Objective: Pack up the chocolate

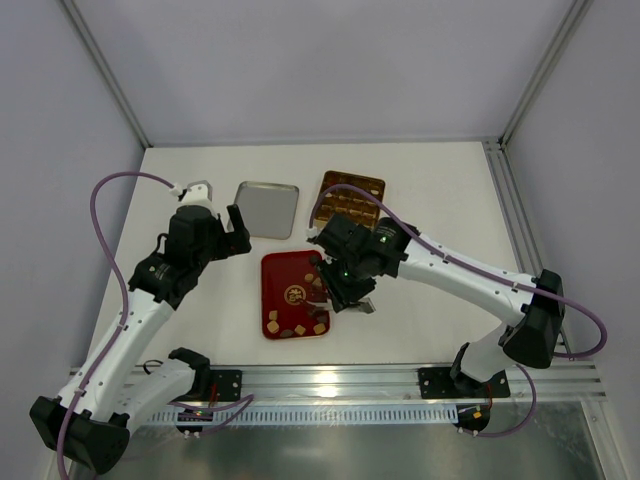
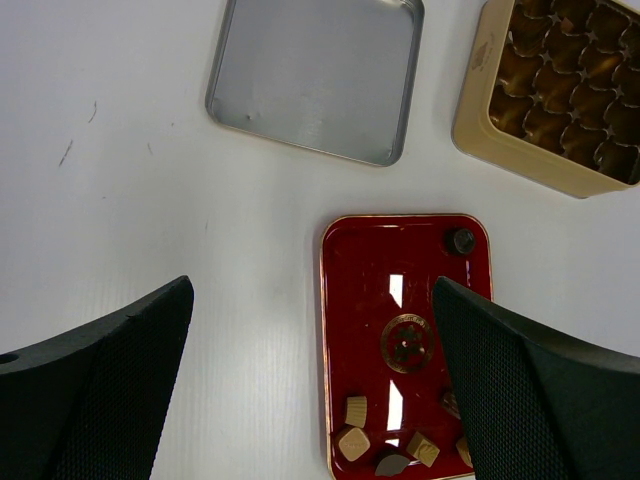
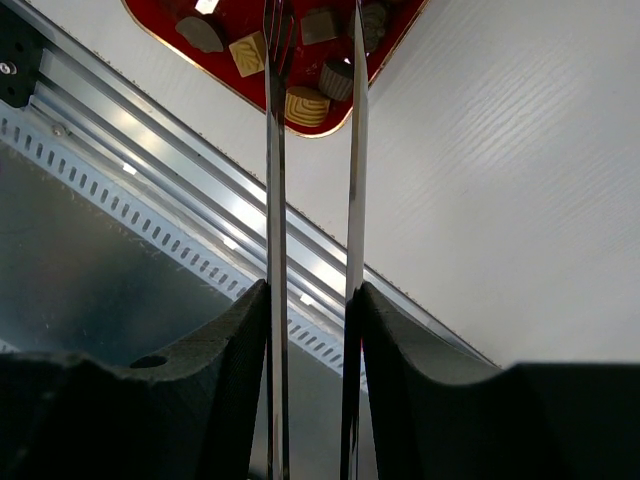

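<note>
Clamping tongs tight between fingers of right gripper, aimed both blades down at near end of tray, w/ narrow gap between blades and some pcs seen in it; couldn't tell re contact of tips w/ any pc. Had left gripper spread wide, empty, hovering above table near tray's far left corner. Found chocolate nearly all bunched at tray's near end, tan cubes mixed w/ dark lumps, plus one bigger pale pc, ridged & roundish, in a near corner, and one dark pc alone at far right corner. Saw no pcs in visible cells of tin; noted lid off, flat on table, left of tin and apart from it. Judged packing barely begun, if at all. Reckoned each pc light, small, stiff enough to lift but easily scuffed or dented by thin metal, and prob. slick against smooth blades, so apt to squirt out or roll if pinched off-centre. Would take cubes across two flat opp. faces, low on body; lumps across widest part; pale pc by its ridged sides, w/ blades opened wider first. Advised gentle squeeze only, approx. enough to hold, and starting w/ an outer pc of bunch, given close crowding & little room for blades; likewise a level carry to tin, no jerks.
</note>
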